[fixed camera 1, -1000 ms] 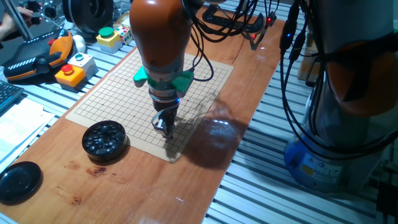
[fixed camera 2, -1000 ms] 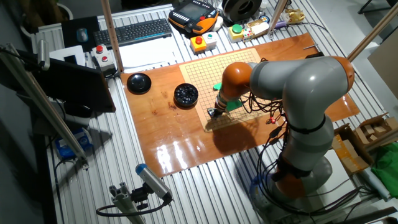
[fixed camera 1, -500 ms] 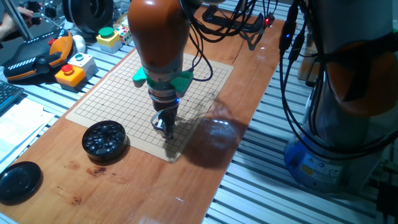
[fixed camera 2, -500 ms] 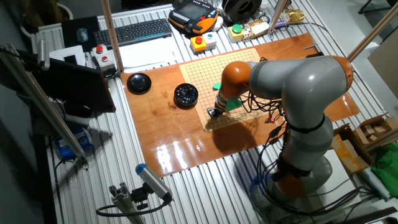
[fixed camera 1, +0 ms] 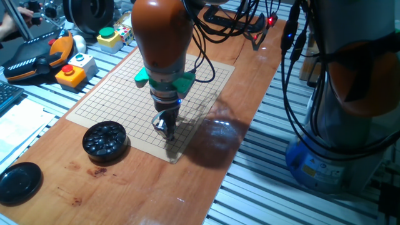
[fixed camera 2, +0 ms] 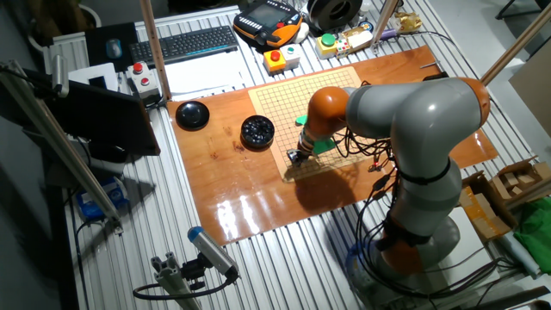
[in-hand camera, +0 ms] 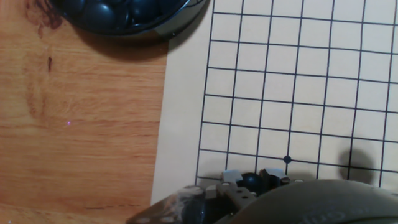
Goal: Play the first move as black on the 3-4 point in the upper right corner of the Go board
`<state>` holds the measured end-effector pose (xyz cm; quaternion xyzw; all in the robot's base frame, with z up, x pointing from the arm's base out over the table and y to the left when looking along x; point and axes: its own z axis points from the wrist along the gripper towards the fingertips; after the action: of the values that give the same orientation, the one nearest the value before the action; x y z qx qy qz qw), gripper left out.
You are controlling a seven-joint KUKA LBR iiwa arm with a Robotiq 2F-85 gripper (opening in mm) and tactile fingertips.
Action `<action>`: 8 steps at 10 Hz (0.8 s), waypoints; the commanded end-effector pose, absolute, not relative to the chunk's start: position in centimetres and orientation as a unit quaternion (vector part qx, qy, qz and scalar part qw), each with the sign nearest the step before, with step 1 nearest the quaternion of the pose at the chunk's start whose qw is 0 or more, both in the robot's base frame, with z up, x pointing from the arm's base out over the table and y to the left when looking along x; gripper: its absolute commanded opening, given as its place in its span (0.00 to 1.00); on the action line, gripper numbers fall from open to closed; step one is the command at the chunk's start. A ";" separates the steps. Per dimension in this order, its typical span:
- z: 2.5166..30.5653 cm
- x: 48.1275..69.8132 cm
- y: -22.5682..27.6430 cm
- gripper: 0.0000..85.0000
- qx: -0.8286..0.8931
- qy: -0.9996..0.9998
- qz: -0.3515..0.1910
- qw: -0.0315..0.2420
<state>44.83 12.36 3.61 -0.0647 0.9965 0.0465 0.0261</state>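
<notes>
One black stone (in-hand camera: 250,181) sits between the hand's (in-hand camera: 250,180) loosened fingertips, resting on the board (in-hand camera: 180,124).

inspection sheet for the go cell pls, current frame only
Surface: wooden tabletop carrying the Go board.
Job's things: black stone between the fingertips, resting on the board near its near corner; no other stones seen on the grid.
Clutter: bowl of stones beside the board; black lid farther out.
Gripper: gripper part open, letting go of the stone.
Cables: black bundle hanging off the arm.
Surroundings: button boxes, keyboard, teach pendant.
</notes>
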 end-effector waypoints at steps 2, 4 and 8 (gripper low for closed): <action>4.0 45.1 12.2 0.33 -0.061 0.997 0.046 0.024; 5.1 45.6 11.9 0.32 -0.052 0.998 0.040 0.021; 7.8 46.5 11.6 0.10 -0.022 0.999 0.031 0.009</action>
<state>46.64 11.54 7.91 -0.0201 0.9993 0.0299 0.0077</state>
